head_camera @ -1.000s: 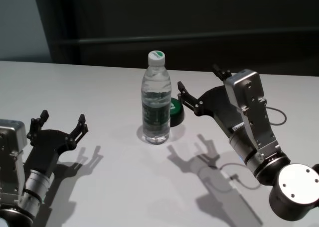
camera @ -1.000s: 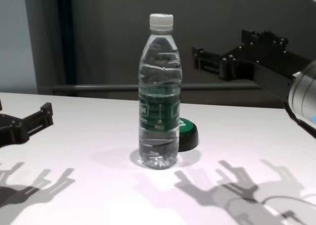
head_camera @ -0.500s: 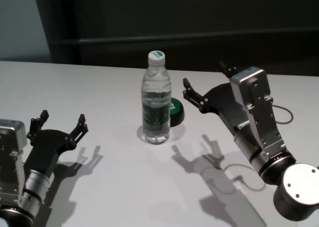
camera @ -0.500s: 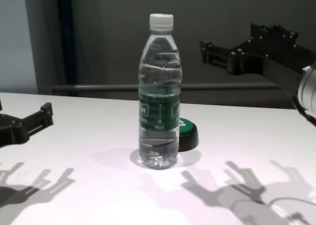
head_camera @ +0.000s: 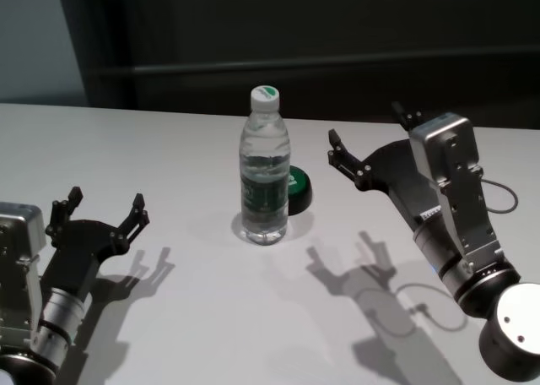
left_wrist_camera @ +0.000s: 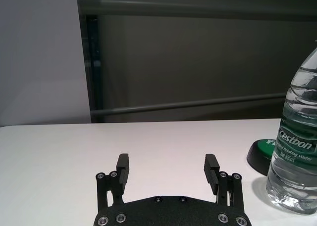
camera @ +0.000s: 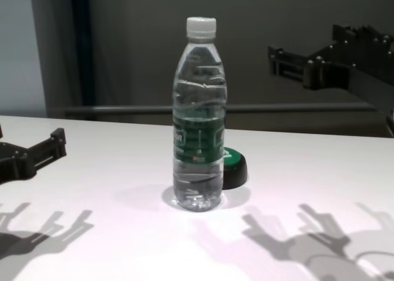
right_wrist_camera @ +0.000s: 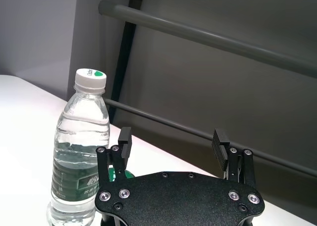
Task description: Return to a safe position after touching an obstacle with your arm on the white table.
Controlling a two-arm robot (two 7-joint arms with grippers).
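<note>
Currently the bottle (head_camera: 265, 172) is standing upright near the middle of the white bench (head_camera: 169, 300), cap on, water inside. Just behind it, touching or nearly so, a low black-and-green disc (head_camera: 297, 187) is lying flat.

Right claw (head_camera: 369, 142) is hanging in the air to the right of the bottle, raised off the bench, well apart from it. Jaws spread wide, nothing between them. The wrist view is showing the bottle off to one side of the claw, outside the gap between the fingers (right_wrist_camera: 124, 139).

Left claw (head_camera: 99, 211) is sitting low near the bench at the left, also spread wide and empty, parked, well apart from the bottle.

Judgement: contact step appears done, the bottle is unheld and upright, and the right arm is in the return leg.

Risks from here:
- The bottle is tall on a narrow base; any sideways sweep of the right forearm or open fingers back toward centre could be tipping it.
- A falling bottle could be rolling across the smooth bench.
- A loose cable (head_camera: 498, 201) is trailing at the right wrist; it could be snagging during a fold-back.
- Dropping the right arm too steeply could be striking the bench.
</note>
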